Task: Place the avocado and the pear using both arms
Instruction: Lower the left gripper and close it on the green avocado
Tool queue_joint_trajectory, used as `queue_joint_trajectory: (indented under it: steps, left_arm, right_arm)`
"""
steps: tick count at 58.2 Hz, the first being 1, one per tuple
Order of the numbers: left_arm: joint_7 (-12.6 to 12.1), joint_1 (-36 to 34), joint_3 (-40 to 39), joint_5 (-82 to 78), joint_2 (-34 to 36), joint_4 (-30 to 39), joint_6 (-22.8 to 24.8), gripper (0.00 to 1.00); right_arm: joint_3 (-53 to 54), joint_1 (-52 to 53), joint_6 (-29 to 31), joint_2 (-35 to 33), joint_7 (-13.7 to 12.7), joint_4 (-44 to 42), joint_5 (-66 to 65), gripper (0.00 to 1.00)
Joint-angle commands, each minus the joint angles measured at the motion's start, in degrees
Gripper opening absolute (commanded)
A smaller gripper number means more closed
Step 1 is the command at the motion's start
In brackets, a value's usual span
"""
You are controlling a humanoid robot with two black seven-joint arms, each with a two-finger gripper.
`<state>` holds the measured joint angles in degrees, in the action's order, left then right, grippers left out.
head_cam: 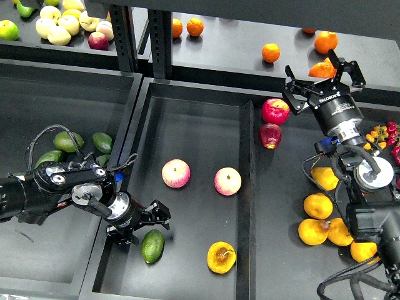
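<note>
The avocado (152,246) lies at the front left of the middle black bin (194,112). The pear (221,257), yellow-orange with a brown blotch, lies to its right near the bin's front. My left gripper (146,225) is open and empty, low in the bin, just above and left of the avocado and almost touching it. My right gripper (323,76) is open and empty, held high at the back right, with an orange fruit (321,69) seen behind its fingers.
Two pink-yellow apples (176,173) (227,181) lie mid-bin. Two red apples (275,110) (270,135) and several yellow-orange fruits (318,205) fill the right bin. More avocados (68,141) lie in the left bin. A ridge (247,187) divides the middle and right bins.
</note>
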<state>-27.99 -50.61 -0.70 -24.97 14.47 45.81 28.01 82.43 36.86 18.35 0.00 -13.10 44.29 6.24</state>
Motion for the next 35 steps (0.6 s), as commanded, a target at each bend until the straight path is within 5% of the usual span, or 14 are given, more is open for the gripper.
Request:
queue_joint_trajectory:
  steps: [1, 35]
  left_arm:
    - [-0.01, 0.86, -0.01, -0.07, -0.49, -0.72, -0.01, 0.96]
    - [-0.01, 2.01, 0.26, -1.04, -3.66, -3.44, -0.01, 0.95]
  right_arm:
    - [0.1, -0.03, 0.02, 0.0, 0.0, 0.01, 0.0, 0.99]
    - [0.1, -0.03, -0.07, 0.0, 0.0, 0.01, 0.0, 0.99]
